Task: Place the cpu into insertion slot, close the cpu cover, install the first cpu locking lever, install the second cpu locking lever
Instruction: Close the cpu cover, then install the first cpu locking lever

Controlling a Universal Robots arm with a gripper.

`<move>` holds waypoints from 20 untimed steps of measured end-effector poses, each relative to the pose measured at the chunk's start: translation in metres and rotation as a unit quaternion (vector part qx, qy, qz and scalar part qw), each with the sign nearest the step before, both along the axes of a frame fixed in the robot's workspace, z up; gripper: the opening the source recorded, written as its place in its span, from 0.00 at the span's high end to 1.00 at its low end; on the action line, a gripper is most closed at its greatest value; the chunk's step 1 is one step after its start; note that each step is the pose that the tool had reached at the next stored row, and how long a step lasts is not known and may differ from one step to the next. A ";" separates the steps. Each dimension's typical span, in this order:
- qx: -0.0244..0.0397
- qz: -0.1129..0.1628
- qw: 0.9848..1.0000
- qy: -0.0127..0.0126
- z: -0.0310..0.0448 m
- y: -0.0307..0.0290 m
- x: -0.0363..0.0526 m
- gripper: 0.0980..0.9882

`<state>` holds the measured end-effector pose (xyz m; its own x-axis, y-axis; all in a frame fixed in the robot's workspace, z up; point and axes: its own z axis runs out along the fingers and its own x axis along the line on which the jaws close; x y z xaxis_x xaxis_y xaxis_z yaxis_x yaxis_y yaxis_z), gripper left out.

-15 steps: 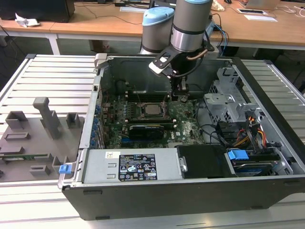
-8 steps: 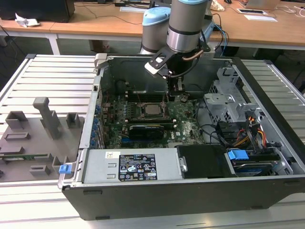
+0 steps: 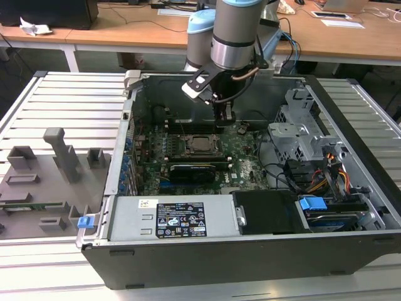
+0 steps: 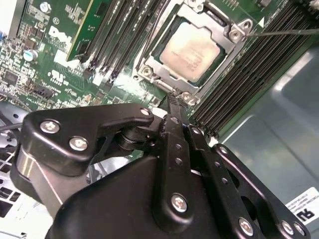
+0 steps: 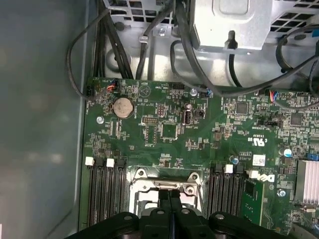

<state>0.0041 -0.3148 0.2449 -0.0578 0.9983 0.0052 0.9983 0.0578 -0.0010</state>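
Your gripper (image 4: 173,101) has its jaws pressed together on nothing visible, tip just beside a corner of the cpu cover (image 4: 227,57), which lies flat over the seated cpu (image 4: 189,49). Judge the plate thin and stiff: press its frame, never the light, fragile chip. Memory slots (image 4: 259,74) and the case wall (image 4: 284,144) crowd the socket, so room is tight.

The cpu (image 4: 192,50) sat in its socket, framed by the cpu cover (image 4: 227,52), with memory slots (image 4: 117,37) on both sides. In the exterior view a card (image 3: 197,169) lay before the socket, the power supply (image 3: 169,219) nearer still, and the drive cage (image 3: 301,125) at the exterior view's right.
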 end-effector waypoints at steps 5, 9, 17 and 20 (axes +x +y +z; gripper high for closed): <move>0.000 0.000 1.000 0.000 -0.0003 0.0001 -0.0111 0.99; 0.000 0.020 1.000 0.000 -0.0011 0.0019 -0.0311 0.99; 0.000 0.020 1.000 0.000 0.0049 0.0019 -0.0384 0.99; -0.001 0.020 1.000 0.000 0.0123 0.0021 -0.0384 0.99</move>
